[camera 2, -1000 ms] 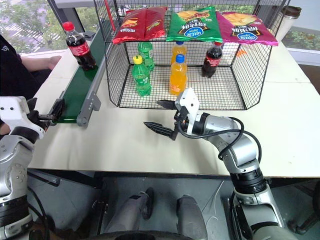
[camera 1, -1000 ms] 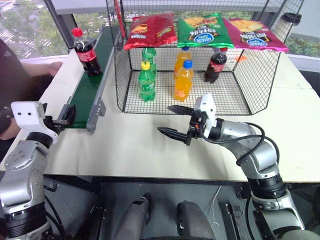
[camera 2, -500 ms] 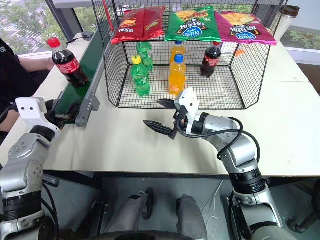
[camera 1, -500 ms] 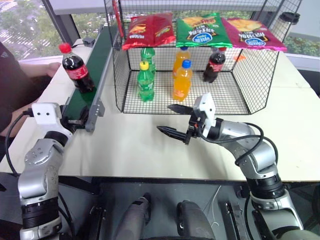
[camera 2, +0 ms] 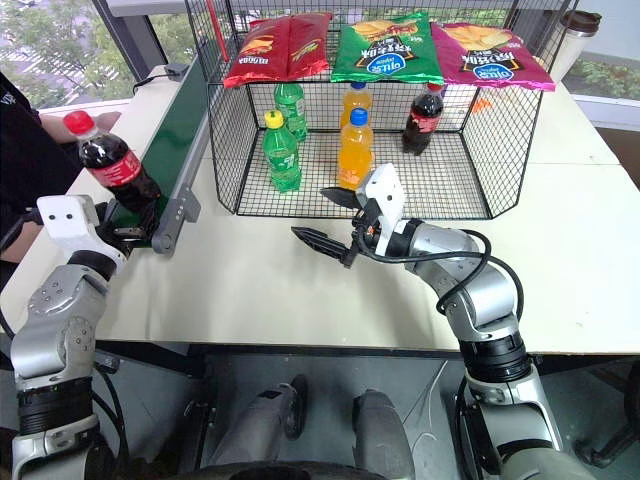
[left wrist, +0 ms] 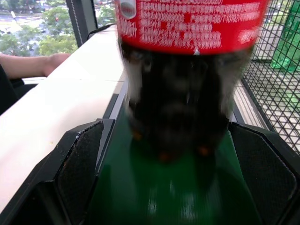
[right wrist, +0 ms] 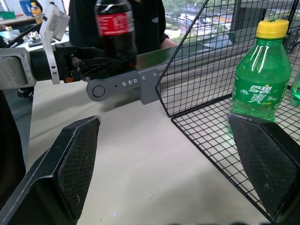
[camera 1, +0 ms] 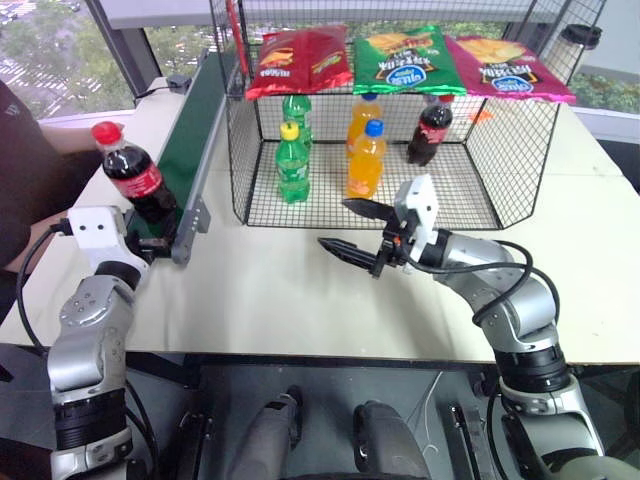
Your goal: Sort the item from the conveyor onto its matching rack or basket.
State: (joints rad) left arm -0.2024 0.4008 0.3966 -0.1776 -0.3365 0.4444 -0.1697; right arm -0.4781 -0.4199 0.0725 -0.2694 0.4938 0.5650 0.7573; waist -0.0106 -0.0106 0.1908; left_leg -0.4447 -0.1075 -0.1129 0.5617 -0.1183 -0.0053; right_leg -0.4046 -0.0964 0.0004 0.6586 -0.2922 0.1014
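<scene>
The small plastic cola bottle with a red cap and red label (camera 1: pixel 135 182) stands upright at the near end of the long dark-green conveyor belt in its grey metal frame (camera 1: pixel 196 108), not yet picked up. The left gripper (camera 1: pixel 148 246) waits just in front of it, fingers spread wide to either side of the bottle's base, gripping nothing. The right gripper (camera 1: pixel 357 227) hovers over the table before the large black wire-mesh basket (camera 1: pixel 505 152), wide apart and empty. Grasping, carrying and placing beside its 1 twin remain.
</scene>
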